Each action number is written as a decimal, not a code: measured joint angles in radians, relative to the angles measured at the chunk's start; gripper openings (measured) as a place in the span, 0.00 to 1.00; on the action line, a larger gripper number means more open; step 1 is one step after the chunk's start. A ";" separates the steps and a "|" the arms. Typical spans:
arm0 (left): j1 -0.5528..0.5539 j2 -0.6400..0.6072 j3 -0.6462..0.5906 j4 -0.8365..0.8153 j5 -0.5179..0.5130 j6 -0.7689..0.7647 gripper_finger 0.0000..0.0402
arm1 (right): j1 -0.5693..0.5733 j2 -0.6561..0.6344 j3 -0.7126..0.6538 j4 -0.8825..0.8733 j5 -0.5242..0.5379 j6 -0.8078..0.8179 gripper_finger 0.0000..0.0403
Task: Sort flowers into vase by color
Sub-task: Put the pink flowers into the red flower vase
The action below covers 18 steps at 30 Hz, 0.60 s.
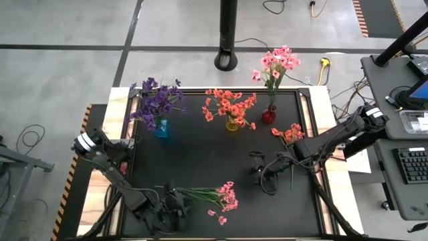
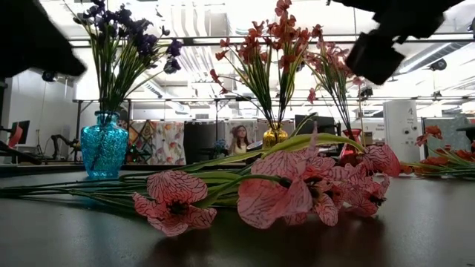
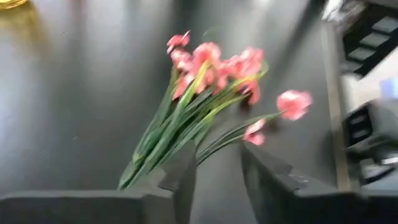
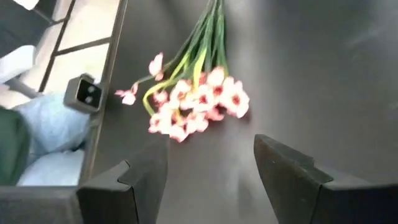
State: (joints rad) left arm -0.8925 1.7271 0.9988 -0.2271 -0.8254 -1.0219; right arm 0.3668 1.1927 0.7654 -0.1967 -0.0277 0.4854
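A pink spray of flowers (image 1: 217,196) lies flat on the black table near its front edge, blossoms toward the right. My left gripper (image 3: 217,165) hovers well above the spray's stem end (image 3: 134,174), open. My right gripper (image 4: 211,177) hovers open above the table, right of the pink blossoms (image 4: 199,102), with nothing between its fingers. Purple flowers stand in a blue vase (image 1: 161,127), orange-red ones in a yellow vase (image 1: 232,124), pink ones in a red vase (image 1: 269,116). One orange-red spray (image 1: 289,134) lies at the table's right edge. My left gripper is open above the pink spray's stem ends (image 3: 149,158), which lie on the table.
The three vases stand in a row along the far side. A small camera (image 4: 87,93) sits at the table's near edge. The middle of the black mat (image 1: 200,157) is bare. A desk with a keyboard (image 1: 411,164) stands to the right of the table.
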 joint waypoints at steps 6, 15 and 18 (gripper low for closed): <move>0.034 0.103 0.114 -0.258 0.011 -0.017 0.50 | 0.039 0.000 0.000 -0.134 -0.011 0.048 0.56; 0.131 0.185 0.177 -0.476 0.172 -0.006 0.57 | 0.048 0.000 0.000 -0.284 -0.007 0.102 0.70; 0.141 0.197 0.170 -0.474 0.219 0.064 0.58 | 0.048 0.000 0.000 -0.289 -0.007 0.109 0.77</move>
State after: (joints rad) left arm -0.7518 1.9242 1.1691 -0.7013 -0.6068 -0.9576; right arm 0.4149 1.1923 0.7654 -0.4857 -0.0346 0.5949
